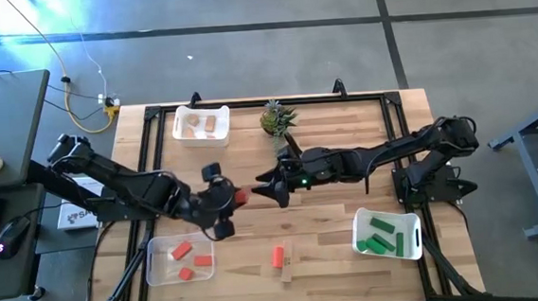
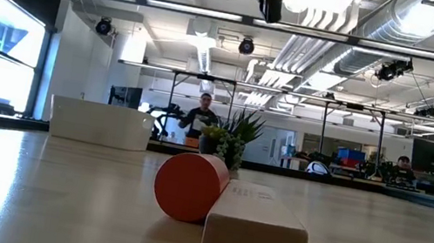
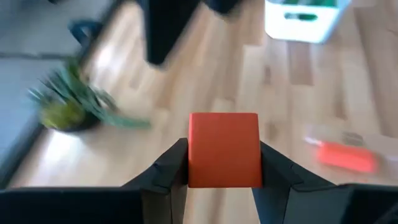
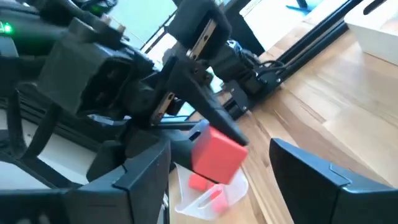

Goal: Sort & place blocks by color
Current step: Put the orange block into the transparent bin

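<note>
Red cube (image 3: 224,149): matte red-orange, square face, crisp edges, pinched between left fingers (image 3: 169,169) at both side faces. Held in the air above table (image 1: 334,260) centre, clear of the wood. Shows in high view as a small red spot (image 1: 242,197) at the left gripper (image 1: 227,203) tip.

Left gripper: jaws narrow, closed on the cube. Also seen from the right wrist (image 4: 205,134), cube (image 4: 217,154) a paler red there, boxy, clamped at its sides.

Right gripper (image 1: 273,186): just beside the left one, tip to tip over table centre, jaws wide, the cube between them. Fingers (image 4: 140,171) spread either side of the cube, apart from it.

Other blocks:
- Red bin (image 1: 153,263), near left: three red pieces (image 1: 183,250) inside.
- Green bin (image 1: 360,231), near right: several green bars (image 1: 385,228).
- Tan bin (image 1: 180,126), far left: tan pieces (image 1: 212,125).
- Loose on table near front edge: red bar (image 1: 277,256) touching tan bar (image 1: 287,263). Low view: red one (image 2: 188,186) end-on, round-looking face; tan one (image 2: 256,230) long, plain wood, lying just beside it.

Plant (image 1: 277,118) at far edge, middle.
</note>
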Controlling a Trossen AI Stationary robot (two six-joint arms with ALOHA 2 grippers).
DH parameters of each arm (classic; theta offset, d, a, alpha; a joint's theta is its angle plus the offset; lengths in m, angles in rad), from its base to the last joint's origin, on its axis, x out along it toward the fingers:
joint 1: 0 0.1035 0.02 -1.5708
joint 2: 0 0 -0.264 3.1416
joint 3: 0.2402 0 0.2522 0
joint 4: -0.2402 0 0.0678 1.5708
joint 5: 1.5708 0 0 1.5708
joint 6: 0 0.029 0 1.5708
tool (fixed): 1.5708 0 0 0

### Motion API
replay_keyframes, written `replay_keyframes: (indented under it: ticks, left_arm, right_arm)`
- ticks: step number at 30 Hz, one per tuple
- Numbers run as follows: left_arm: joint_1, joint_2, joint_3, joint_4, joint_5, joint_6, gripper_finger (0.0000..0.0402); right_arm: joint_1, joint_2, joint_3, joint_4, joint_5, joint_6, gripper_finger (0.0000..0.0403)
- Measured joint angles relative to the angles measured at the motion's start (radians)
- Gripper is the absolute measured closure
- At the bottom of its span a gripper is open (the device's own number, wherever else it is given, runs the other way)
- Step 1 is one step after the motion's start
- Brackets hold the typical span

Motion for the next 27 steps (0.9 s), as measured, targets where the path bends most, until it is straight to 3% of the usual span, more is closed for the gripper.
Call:
replay_keyframes:
  ticks: [19,27]
  left_arm:
    - [-0.335,0.000,-0.004,-0.364,0.381,-0.692,0.0287]
    - [-0.434,0.025,-0.005,-0.456,0.458,-0.842,0.0287]
  right_arm:
    - [0.030,0.000,0.000,-0.109,-0.041,-0.051,0.0142]
    - [0.069,0.001,0.000,-0.166,-0.126,-0.270,0.0141]
